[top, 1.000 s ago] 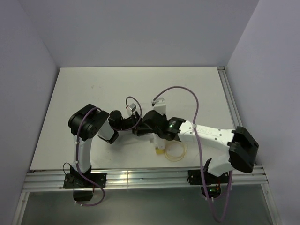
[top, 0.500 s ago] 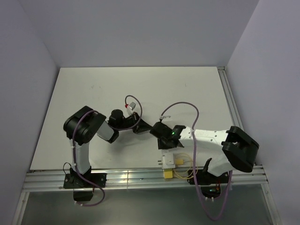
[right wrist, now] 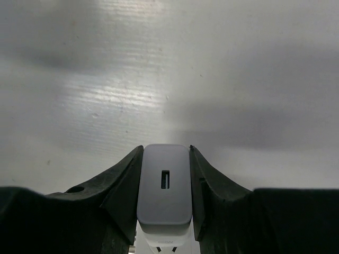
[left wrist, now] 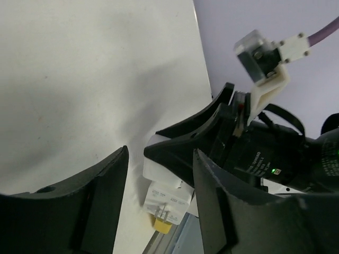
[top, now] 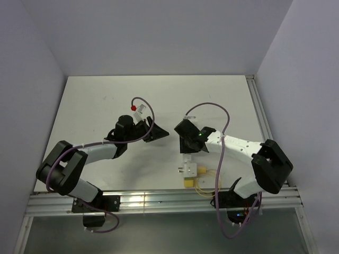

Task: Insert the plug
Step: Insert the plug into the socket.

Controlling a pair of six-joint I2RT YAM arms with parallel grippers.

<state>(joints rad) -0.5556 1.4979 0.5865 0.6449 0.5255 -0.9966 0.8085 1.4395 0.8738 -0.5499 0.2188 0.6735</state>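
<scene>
Right arm's bent low over the white table point(top: 95, 106), right end effector point(right wrist: 165, 153) clamped on the white rectangular charger plug point(right wrist: 164, 196). The white socket block with a yellow end point(top: 187, 171) sits just in front of it. Left arm's stretched flat, left end effector point(left wrist: 160, 153) spread and holding nothing.

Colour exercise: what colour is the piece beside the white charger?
The piece is yellow; best in top external view.

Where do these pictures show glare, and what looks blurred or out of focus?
Top external view: glare on the metal rail at the near edge. Right wrist view: a bright sheen on the table, a soft shadow band above it; the white adapter is fairly sharp. Left wrist view: the near fingers are dark and soft.
</scene>
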